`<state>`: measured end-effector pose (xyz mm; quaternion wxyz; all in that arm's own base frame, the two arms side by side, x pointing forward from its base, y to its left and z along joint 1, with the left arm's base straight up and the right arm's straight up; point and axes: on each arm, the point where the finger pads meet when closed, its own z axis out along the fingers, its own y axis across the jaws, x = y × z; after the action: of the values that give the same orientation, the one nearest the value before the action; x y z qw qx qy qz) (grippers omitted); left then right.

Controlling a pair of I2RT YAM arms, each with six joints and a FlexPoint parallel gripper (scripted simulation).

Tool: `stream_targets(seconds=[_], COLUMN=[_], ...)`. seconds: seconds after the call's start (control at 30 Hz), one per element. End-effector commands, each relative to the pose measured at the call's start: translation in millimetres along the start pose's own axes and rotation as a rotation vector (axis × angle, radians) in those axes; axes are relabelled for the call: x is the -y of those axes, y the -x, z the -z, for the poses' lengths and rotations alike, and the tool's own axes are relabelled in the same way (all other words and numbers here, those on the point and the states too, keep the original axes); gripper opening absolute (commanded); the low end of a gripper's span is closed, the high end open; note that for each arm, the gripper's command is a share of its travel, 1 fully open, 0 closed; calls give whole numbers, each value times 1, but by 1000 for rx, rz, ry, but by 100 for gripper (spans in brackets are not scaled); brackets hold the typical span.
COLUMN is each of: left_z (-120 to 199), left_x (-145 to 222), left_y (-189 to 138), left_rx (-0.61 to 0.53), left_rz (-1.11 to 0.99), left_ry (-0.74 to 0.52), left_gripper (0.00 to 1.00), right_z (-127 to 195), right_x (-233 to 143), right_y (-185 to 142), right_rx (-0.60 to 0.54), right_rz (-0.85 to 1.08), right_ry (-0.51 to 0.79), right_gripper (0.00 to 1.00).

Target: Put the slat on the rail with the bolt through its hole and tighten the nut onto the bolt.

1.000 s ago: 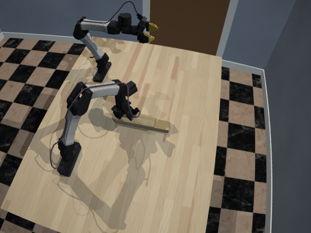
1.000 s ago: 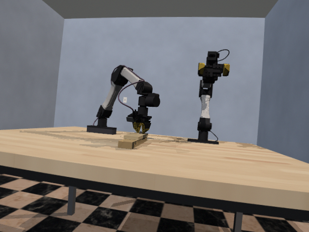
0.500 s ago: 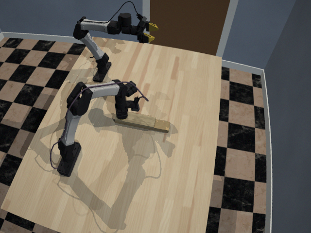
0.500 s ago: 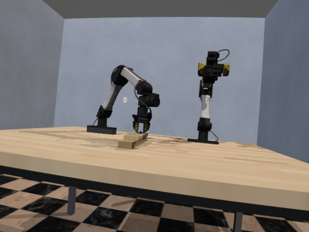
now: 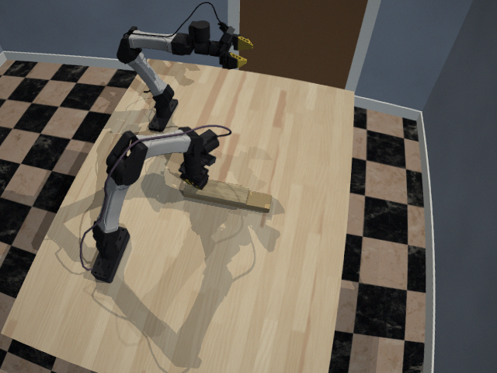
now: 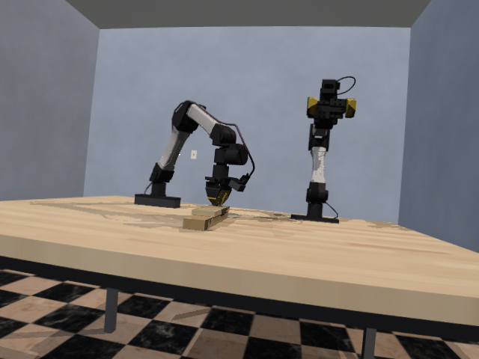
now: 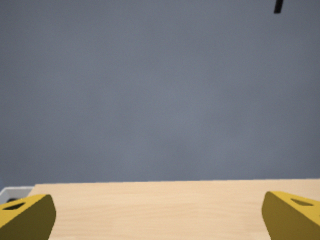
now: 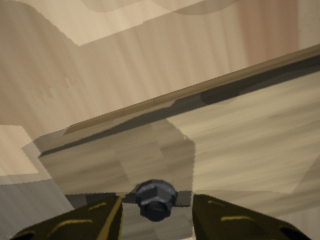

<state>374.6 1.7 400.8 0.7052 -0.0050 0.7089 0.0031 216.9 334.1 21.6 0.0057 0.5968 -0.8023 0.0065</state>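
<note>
While the slat point(image 5: 224, 191) point(image 6: 209, 211) point(image 8: 240, 140) lies on the rail point(image 5: 259, 201) point(image 6: 195, 223), the right tool point(image 5: 195, 184) point(image 6: 218, 203) point(image 8: 157, 204) stands part-spread around the nut point(image 8: 156, 197) (left tool point(image 5: 248, 53) point(image 6: 331, 107) point(image 7: 159, 217) wide); final tightening probably remains.

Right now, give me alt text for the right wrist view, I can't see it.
A dark nut sits over the wooden slat, between the parted yellow-and-black fingers of the right gripper, with gaps on both sides. Pale wooden tabletop lies beyond.

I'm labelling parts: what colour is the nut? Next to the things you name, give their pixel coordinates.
Dark blue-grey; the nut point(image 8: 156, 191) shows best in the right wrist view.
</note>
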Motion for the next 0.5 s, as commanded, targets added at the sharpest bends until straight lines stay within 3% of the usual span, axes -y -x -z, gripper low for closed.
stream_targets(seconds=[0.0,0.33,0.47], left_z=[2,2,2], left_x=[1,1,1], left_y=[7,7,7], left_rx=[20,20,20], left_rz=[-1,-1,-1], left_ry=[-2,-2,-2], left_gripper=[100,100,100], right_z=[21,22,18], right_x=[0,0,0], right_y=[7,6,6], right_rx=[44,46,42], right_rz=[349,925,952], right_ry=[-8,-21,-16], right_gripper=[36,36,36])
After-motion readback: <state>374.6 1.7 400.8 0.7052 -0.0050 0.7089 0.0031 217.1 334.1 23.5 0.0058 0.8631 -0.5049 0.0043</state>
